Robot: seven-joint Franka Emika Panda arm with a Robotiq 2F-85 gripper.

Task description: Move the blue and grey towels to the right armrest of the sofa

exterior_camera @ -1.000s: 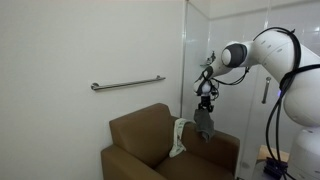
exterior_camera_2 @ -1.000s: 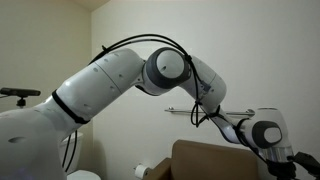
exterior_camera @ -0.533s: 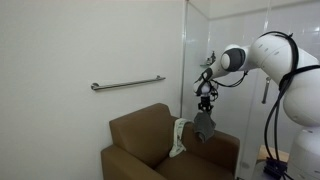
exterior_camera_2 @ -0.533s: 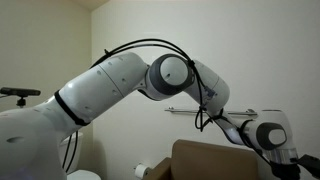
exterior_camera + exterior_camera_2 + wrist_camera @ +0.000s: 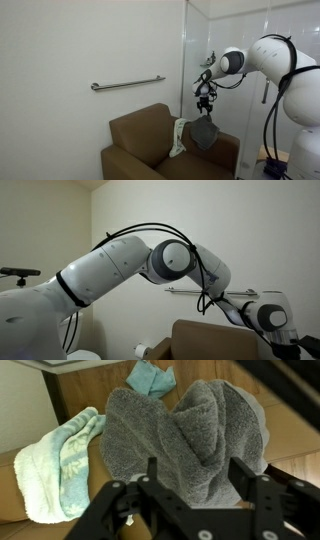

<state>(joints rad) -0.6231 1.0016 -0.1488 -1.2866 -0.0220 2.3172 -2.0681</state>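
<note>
The grey towel (image 5: pixel 170 430) lies bunched under my gripper (image 5: pixel 195 465), whose fingers stand apart on either side of it without pinching it. In an exterior view the grey towel (image 5: pixel 205 134) rests on the brown sofa's (image 5: pixel 140 140) armrest at the picture's right, with the open gripper (image 5: pixel 205 107) just above it. In the wrist view, a blue towel (image 5: pixel 150 377) lies beyond the grey one. A pale green and white towel (image 5: pixel 60 460) lies to the left, and it shows in the exterior view as a pale towel (image 5: pixel 178 137) draped beside the grey one.
A metal grab rail (image 5: pixel 127 83) runs along the white wall above the sofa. A glass panel (image 5: pixel 200 40) stands behind the arm. In an exterior view the arm's body (image 5: pixel 110 270) fills most of the picture, with the sofa back (image 5: pixel 205 340) low down.
The jaws have opened. The grey towel, which hung from the gripper, has dropped and spread onto the armrest. The arm itself has hardly moved.
</note>
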